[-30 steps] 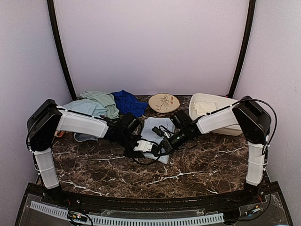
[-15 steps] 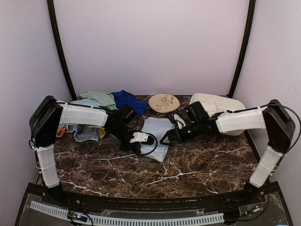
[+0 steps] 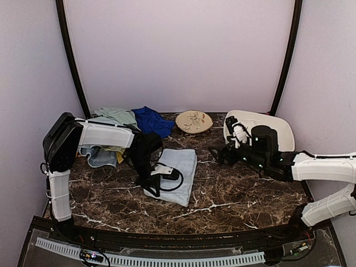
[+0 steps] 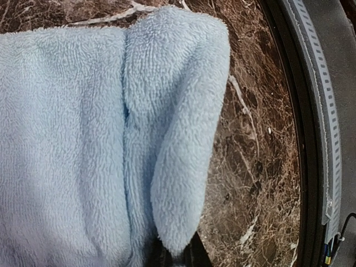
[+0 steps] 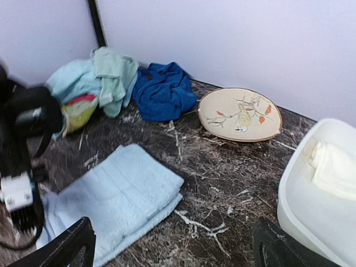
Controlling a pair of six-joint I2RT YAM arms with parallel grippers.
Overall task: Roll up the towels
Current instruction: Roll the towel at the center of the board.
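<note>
A folded light blue towel point(image 3: 177, 173) lies at the middle of the marble table. My left gripper point(image 3: 151, 188) is at its near left corner and is shut on the light blue towel point(image 4: 167, 139), with a lifted fold of it pinched between the fingertips point(image 4: 194, 257). My right gripper point(image 3: 218, 153) hangs open to the right of the towel point(image 5: 119, 194) and apart from it. Its two dark fingers point(image 5: 72, 247) stand wide with nothing between them. More towels lie in a heap at the back left: pale green point(image 5: 114, 72), royal blue point(image 5: 162, 92), light blue point(image 5: 69, 80) and yellow point(image 5: 78, 114).
A round beige patterned plate point(image 3: 193, 120) sits at the back centre. A white tub point(image 3: 281, 132) stands at the back right with a cream cloth point(image 5: 334, 169) in it, close to my right arm. The table's dark front rim point(image 4: 311, 167) runs near the left gripper.
My right gripper let go, opened wide and drew back right toward the tub. My left gripper shut on the towel's corner and moved toward the near edge.
</note>
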